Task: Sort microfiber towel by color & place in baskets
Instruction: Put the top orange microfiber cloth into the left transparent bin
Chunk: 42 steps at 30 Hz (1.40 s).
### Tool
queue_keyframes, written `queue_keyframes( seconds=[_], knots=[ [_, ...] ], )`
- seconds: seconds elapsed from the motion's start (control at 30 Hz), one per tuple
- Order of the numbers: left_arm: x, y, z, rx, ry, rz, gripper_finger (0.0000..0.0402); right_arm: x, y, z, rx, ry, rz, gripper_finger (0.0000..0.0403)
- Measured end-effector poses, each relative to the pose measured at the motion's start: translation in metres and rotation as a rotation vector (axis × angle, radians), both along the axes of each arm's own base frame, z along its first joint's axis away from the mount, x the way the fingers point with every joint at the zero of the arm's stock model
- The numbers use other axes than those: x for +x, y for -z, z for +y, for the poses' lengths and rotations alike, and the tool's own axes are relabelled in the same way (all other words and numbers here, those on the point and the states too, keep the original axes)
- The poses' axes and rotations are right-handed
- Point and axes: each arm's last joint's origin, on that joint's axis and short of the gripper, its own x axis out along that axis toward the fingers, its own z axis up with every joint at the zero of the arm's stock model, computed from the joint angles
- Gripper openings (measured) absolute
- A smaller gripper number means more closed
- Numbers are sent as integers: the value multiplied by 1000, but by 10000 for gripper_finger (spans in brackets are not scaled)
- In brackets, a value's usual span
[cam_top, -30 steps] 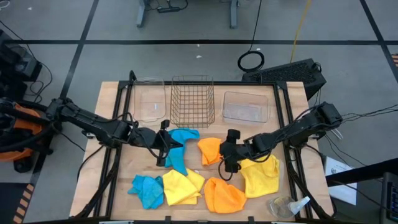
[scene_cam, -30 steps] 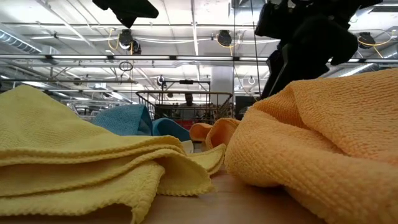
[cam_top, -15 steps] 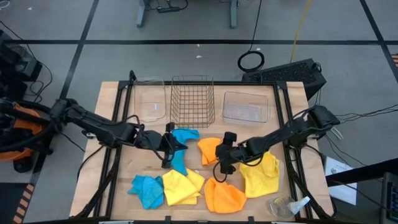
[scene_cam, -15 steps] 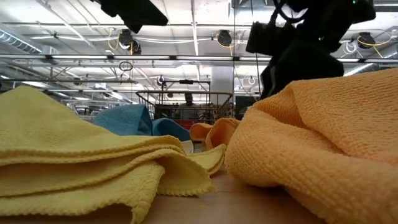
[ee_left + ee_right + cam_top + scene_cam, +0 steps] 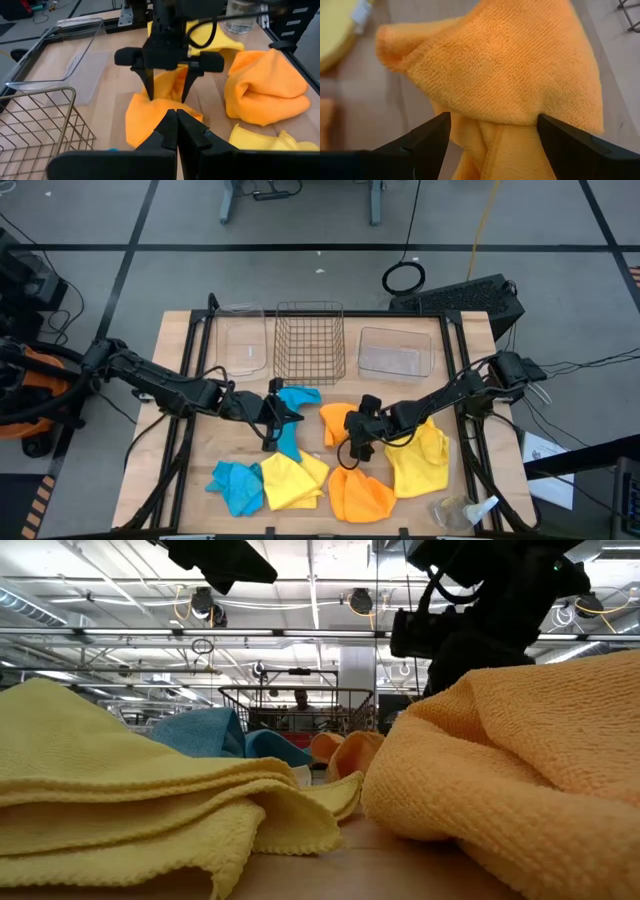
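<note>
Wooden worktop [image 5: 180, 340] carries a scatter of microfiber towels, none in the baskets along its far edge: a clear plastic tub [image 5: 240, 340], a dark wire-mesh basket [image 5: 310, 340], another clear tub [image 5: 395, 350]. From the left, the left gripper [image 5: 268, 416] hangs with jaws clenched on nothing beside the blue towel [image 5: 290, 420]. Next comes the crumpled orange towel [image 5: 336, 420], straddled by the right gripper [image 5: 356, 442], its jaws spread wide around the cloth without pinching it. Yellow towel [image 5: 420, 460] lies rightmost.
</note>
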Motion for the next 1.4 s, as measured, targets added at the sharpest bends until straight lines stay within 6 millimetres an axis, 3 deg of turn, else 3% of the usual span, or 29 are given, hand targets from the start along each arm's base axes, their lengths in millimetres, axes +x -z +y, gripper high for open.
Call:
queue_keyframes(
  seconds=[0.27, 0.43, 1.07, 1.23, 1.4],
  knots=[
    [0, 0, 0, 7, 4, -4, 2, 5, -22, 0, -12, 63, -56, 290],
    [1, -2, 0, 22, 15, -25, 2, 8, -23, -4, -39, 110, -88, 290],
    [2, -4, -1, 55, 35, -48, 2, 20, 40, -1, -51, 139, 72, 286],
    [2, -4, -1, 57, 36, -46, 2, 19, 42, -1, -44, 172, 70, 240],
    [2, -4, -1, 63, 39, -44, 2, 19, 43, -2, -55, 180, 71, 141]
  ],
)
